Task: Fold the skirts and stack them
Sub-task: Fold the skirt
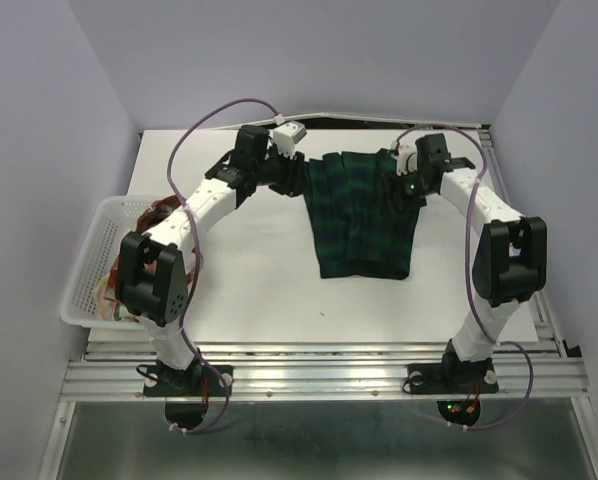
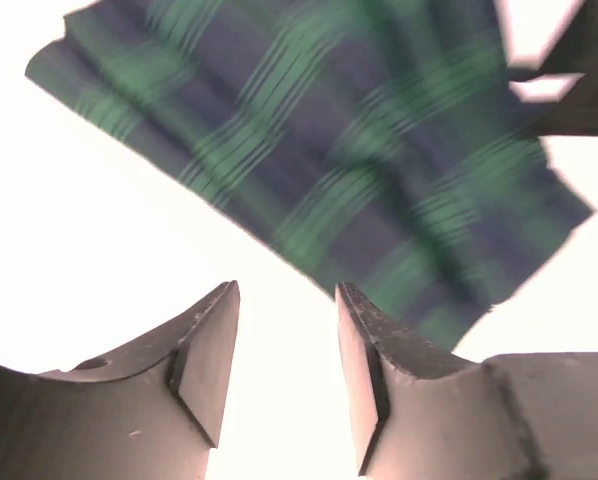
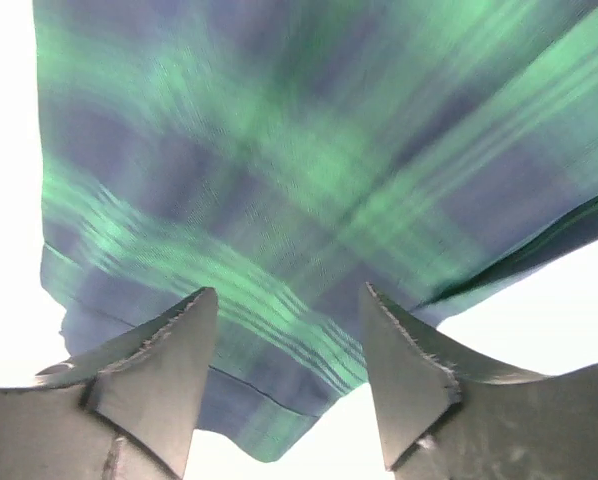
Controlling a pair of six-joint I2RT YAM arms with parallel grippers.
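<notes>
The dark green-navy plaid skirt (image 1: 360, 215) lies flat on the white table, its far edge between my two grippers. My left gripper (image 1: 295, 180) is open and empty beside the skirt's far-left corner. In the left wrist view the gripper (image 2: 289, 290) is over bare table with the skirt (image 2: 319, 150) just beyond its tips. My right gripper (image 1: 405, 186) is open at the far-right corner. In the right wrist view the gripper (image 3: 289, 292) hovers over the skirt's edge (image 3: 279, 180), holding nothing. The red-and-cream skirt (image 1: 163, 212) and the pastel skirt (image 1: 110, 296) lie bunched in the basket.
A white mesh basket (image 1: 83, 268) stands at the table's left edge beside the left arm. Purple walls close in on both sides and the back. The right arm's dark gripper (image 2: 579, 80) shows at the top right of the left wrist view.
</notes>
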